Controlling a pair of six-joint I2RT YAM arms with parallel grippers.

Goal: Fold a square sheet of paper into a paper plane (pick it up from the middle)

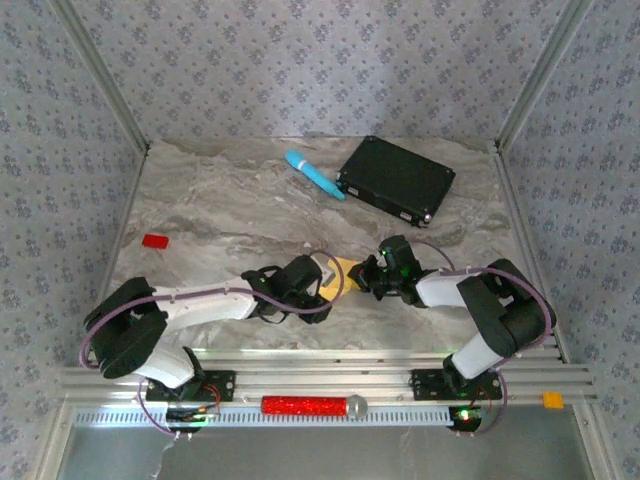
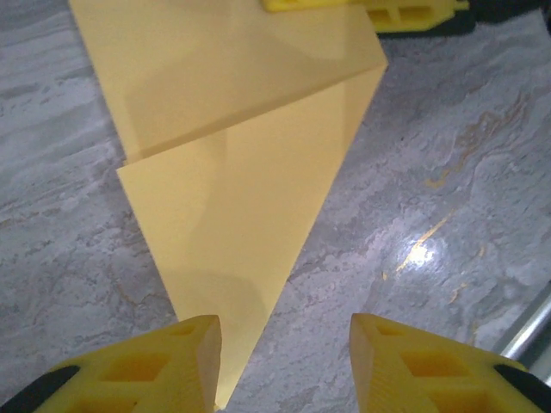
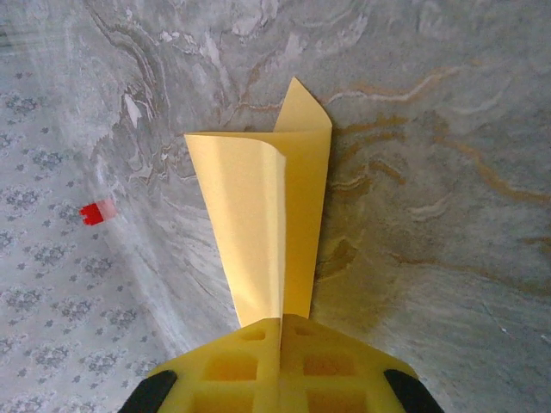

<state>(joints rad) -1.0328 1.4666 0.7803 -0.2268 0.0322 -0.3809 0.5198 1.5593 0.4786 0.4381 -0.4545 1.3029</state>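
Observation:
The yellow-orange sheet of paper [image 2: 232,172] is creased into a long pointed triangle with a folded flap across its upper part. In the top view the sheet of paper [image 1: 346,267] lies on the marble table between the two arms. My right gripper [image 3: 281,325] is shut on its right end, and the paper [image 3: 263,206] stands up from the table with one corner curled. My left gripper [image 2: 284,366] is open. The sharp tip lies beside the inner face of its left finger [image 2: 172,366], and whether they touch is unclear. The right gripper's fingers [image 2: 379,10] hold the right end.
A light-blue cylinder [image 1: 314,174] and a black flat box [image 1: 396,180] lie at the back of the table. A small red block [image 1: 154,240] sits far left, also in the right wrist view [image 3: 95,212]. An aluminium rail [image 1: 320,378] runs along the near edge.

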